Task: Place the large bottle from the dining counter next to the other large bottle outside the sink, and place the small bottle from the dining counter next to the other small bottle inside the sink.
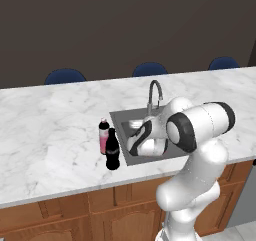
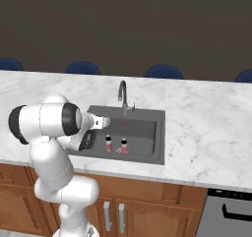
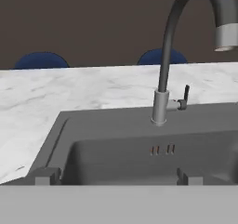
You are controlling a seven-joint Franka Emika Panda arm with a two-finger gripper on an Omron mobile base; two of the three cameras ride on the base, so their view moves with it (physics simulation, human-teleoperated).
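Right base view shows both small bottles (image 2: 109,143) standing side by side in the sink (image 2: 158,133), so the wide-open, empty gripper (image 3: 114,177) should lift straight away toward twelve o'clock without clipping the faucet (image 3: 173,56).
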